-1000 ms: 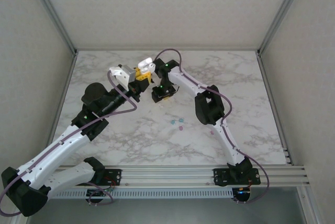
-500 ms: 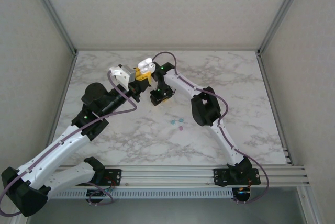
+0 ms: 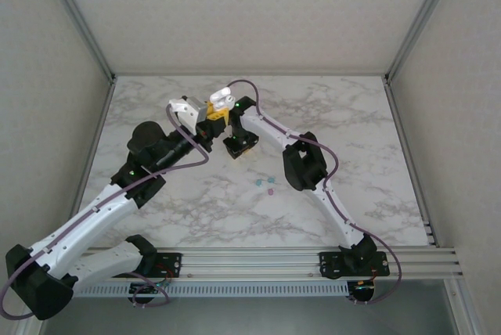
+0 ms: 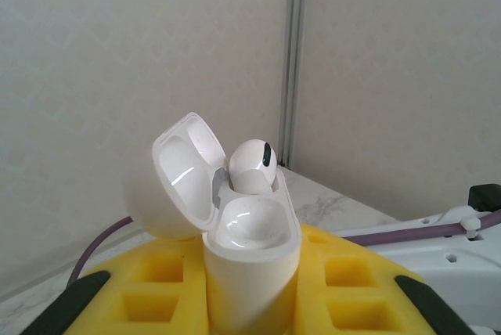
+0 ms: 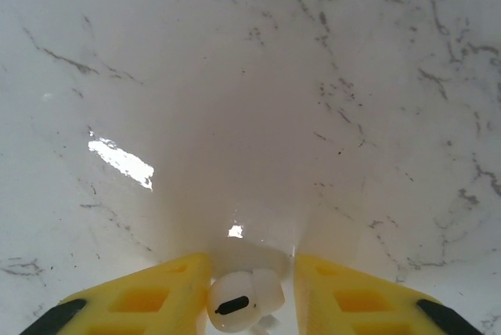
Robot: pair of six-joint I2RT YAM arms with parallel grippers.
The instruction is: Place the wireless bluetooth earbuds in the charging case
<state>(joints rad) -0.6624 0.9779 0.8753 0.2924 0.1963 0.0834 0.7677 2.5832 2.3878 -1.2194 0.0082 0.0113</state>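
Right end effector (image 5: 244,292) moved nearer, closing on earbud (image 5: 241,298) | left end effector (image 4: 250,300) clamped on open charging case (image 4: 252,235)

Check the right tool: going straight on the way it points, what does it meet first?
The table, most likely. The right tool points down at bare marble, with an earbud between its fingers. How far off the surface is remains unclear.

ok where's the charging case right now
The charging case stands lid-open, clamped in the left claw; in the top view it's over the far middle of the table, beside the right claw.
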